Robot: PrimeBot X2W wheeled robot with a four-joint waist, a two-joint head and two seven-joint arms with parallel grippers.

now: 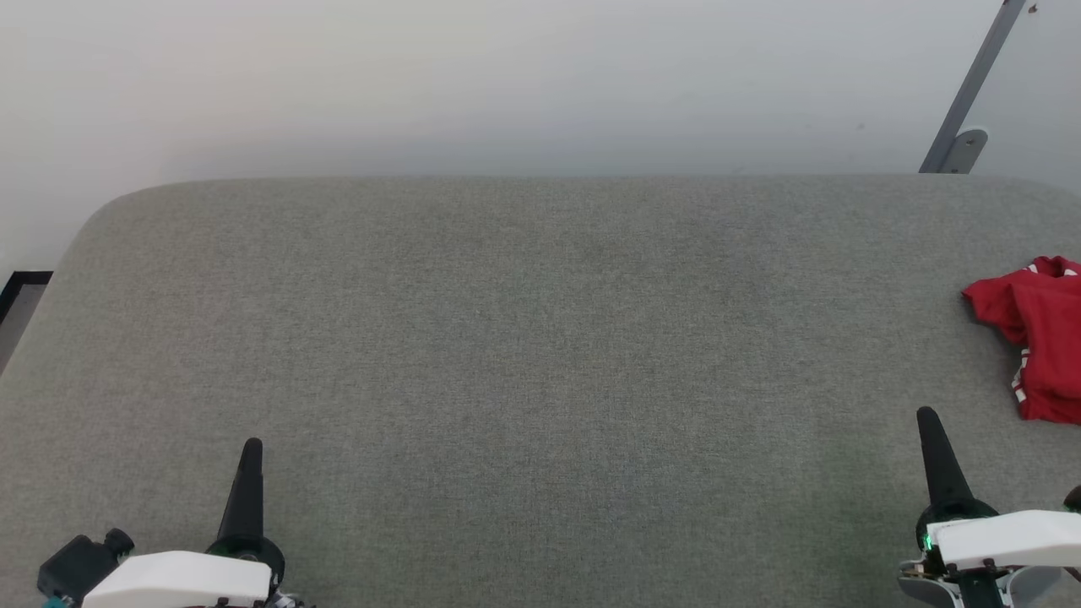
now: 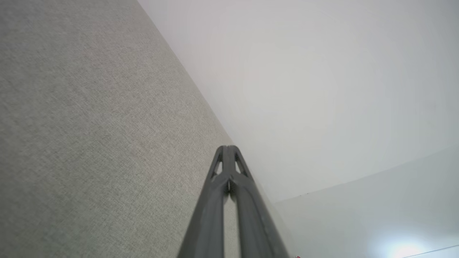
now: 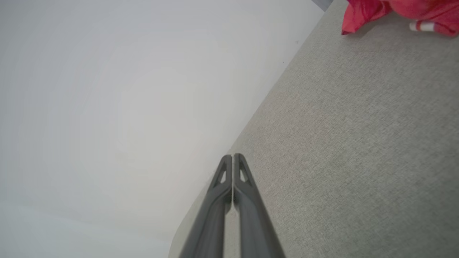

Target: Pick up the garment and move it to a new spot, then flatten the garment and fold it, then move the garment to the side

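A grey fabric-covered table (image 1: 540, 355) with rounded far corners spans nearly the whole width of the head view. Behind its far edge rises a plain pale wall (image 1: 507, 84).

The garment (image 1: 1039, 329), a red jersey with a bit of red-and-white striped trim showing, lies crumpled in a heap on the table at the far right. It is cut off by the right edge of the head view, so its full extent cannot be told. In the right wrist view the same red heap (image 3: 394, 9) sits at the top edge, with a small white-and-red trim piece poking out beside it.

The right gripper (image 1: 927, 415) is held above the near right of the table, pointing away from the robot. It is near the garment but apart from it, on the garment's near-left side. Its jaws are pressed together with nothing between them, as the right wrist view (image 3: 233, 156) shows plainly.

The left gripper (image 1: 251, 447) sits at the near left, well apart from the garment. Its jaws are likewise clenched on nothing (image 2: 228, 147).

A slanted grey metal strut (image 1: 971, 93) stands against the wall at the far right.
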